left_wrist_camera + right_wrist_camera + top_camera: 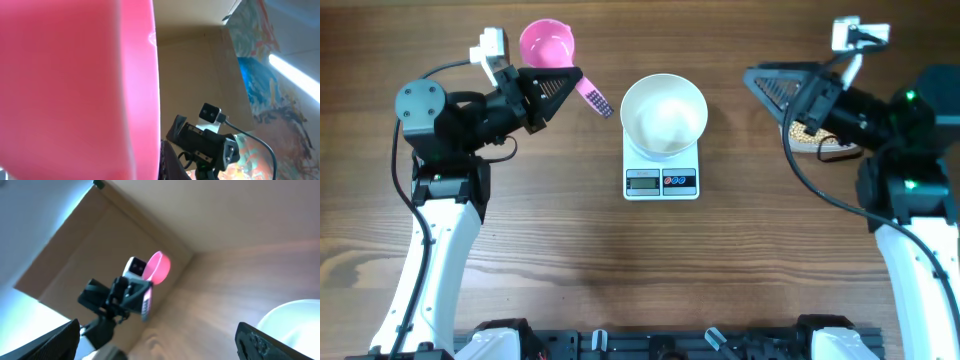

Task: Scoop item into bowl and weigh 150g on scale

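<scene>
The white bowl stands on the white scale at the table's middle, and its inside looks pale. My left gripper is shut on the handle of a pink scoop, whose cup is raised to the left of the bowl. In the left wrist view the pink scoop fills the left half. My right gripper hangs open to the right of the bowl, with nothing between its fingers. The tan beans lie mostly hidden under my right arm.
A tub holding the beans sits at the right, largely covered by the right arm. The right wrist view shows the left arm with the pink scoop and the bowl's rim at lower right. Bare wooden table lies in front.
</scene>
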{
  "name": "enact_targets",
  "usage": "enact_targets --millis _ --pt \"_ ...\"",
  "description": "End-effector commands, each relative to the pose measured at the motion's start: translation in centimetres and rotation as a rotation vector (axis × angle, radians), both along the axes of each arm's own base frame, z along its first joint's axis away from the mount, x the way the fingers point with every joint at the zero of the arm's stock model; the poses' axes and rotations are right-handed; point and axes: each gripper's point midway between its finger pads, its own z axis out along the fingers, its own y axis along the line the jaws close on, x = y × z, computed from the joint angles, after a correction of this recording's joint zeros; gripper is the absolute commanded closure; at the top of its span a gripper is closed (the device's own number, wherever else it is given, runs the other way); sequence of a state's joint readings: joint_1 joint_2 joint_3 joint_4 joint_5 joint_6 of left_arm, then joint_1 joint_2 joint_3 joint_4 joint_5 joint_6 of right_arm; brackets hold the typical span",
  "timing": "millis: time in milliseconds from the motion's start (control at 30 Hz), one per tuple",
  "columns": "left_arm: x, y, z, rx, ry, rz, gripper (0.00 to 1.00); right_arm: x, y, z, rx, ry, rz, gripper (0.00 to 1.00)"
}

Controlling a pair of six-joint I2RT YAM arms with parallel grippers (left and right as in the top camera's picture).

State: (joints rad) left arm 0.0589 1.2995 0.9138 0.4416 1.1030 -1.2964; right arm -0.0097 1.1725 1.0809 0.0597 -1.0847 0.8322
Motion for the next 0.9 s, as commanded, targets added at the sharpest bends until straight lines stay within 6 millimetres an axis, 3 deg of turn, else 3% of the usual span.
enact_targets --millis 0,200,400,533,700,867 --pt "0.7 0.5 0.9 -0.004 -0.023 0.061 0.96 -0.8 2.0 0.7 0.053 0.096 0.049 0.01" --pt "1.8 0.8 1.0 -0.023 -0.005 0.143 0.96 -0.6 4.0 -0.5 0.078 0.214 0.059 0.01" --pt "1.8 -0.7 1.0 -0.03 -0.001 0.143 0.96 0.3 4.0 -0.1 0.072 0.262 0.011 0.01" --pt "1.9 -1.0 1.1 -0.03 -0.004 0.151 0.96 1.9 3.8 -0.3 0.036 0.311 -0.034 0.01" --pt "2.0 -1.0 1.1 -0.031 -0.003 0.158 0.96 6.3 0.0 -5.3 -0.159 0.451 -0.362 0.01" --pt "2.0 -1.0 1.1 -0.031 -0.003 0.157 0.96 7.3 -4.6 -9.5 -0.431 0.435 -0.593 0.01"
